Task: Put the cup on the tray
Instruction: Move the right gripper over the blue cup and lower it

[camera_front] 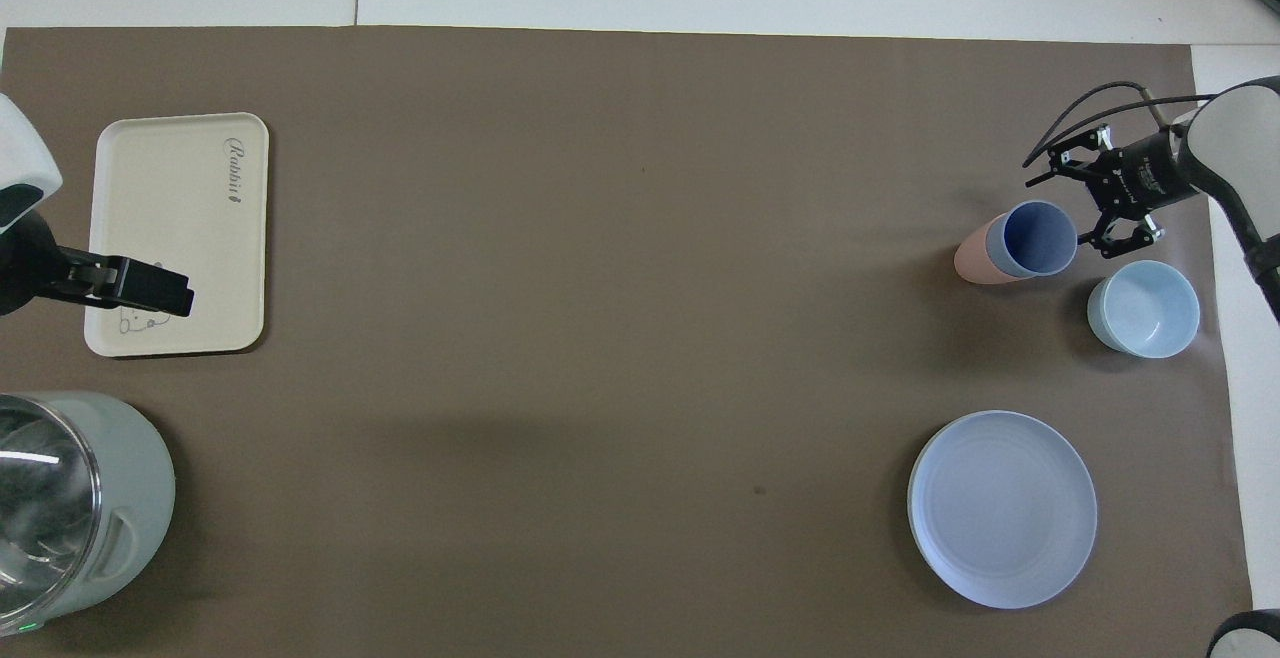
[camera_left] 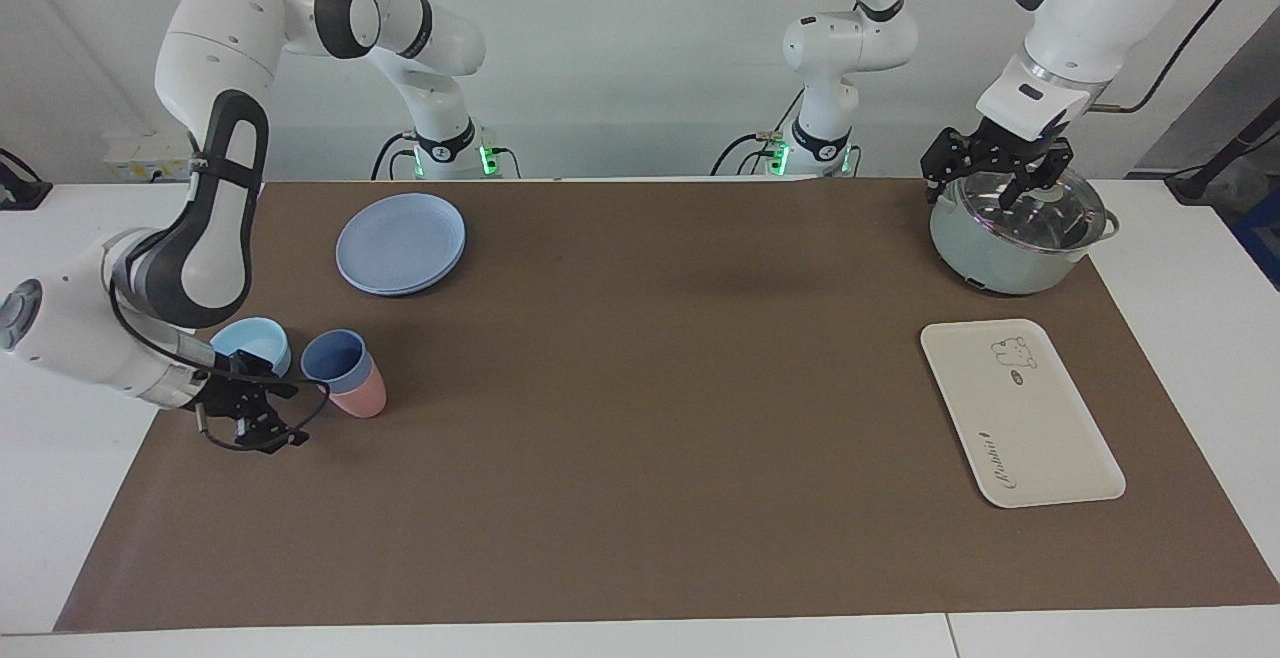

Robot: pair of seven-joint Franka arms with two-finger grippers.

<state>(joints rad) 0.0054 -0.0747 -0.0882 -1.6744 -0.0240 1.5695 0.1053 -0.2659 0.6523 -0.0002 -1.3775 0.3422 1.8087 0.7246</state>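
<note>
Cup (camera_left: 338, 358) nested tilted in pink cup (camera_left: 362, 397), near bowl (camera_left: 252, 343), right arm's end of table; tray (camera_left: 1040, 438) well apart. Likely light, stiff, slick: grip rim wall. Right gripper (camera_front: 1082, 186) just beside cup, open, empty. Left gripper (camera_left: 996, 176) waiting high over tray, open.

You saw a matt plastic cup (camera_left: 337, 357), a smooth matt tray (camera_left: 1040, 438), a glossy glass-lidded pot (camera_left: 1010, 248), and a dull brown paper-like mat (camera_left: 650, 418).

Bright, even light; soft shadows; both views sharp.
</note>
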